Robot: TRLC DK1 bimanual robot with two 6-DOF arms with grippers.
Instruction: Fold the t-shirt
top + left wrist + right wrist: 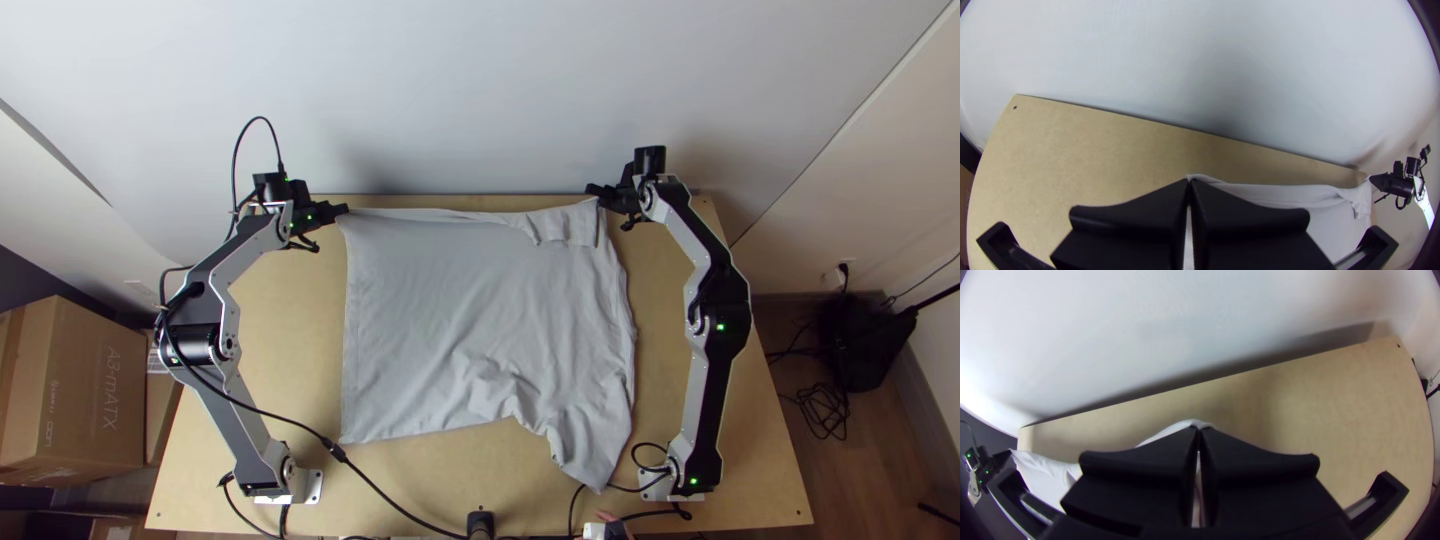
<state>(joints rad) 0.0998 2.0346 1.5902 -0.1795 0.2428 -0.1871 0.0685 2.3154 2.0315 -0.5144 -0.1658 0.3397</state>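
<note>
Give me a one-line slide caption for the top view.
Two robot arms' closed jaws grip the far corners of a pale t-shirt, spread with rumples on a wooden table.

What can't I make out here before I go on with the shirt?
- Left wrist view: how much of the t-shirt the left gripper pinches; its fingers cover it.
- Right wrist view: the same for the right gripper, covered by its fingers.
- Top view: what lies under the bunched near part; the upper cloth hides it.
- Top view: the rest of the black post, cut off by the bottom edge.
</note>
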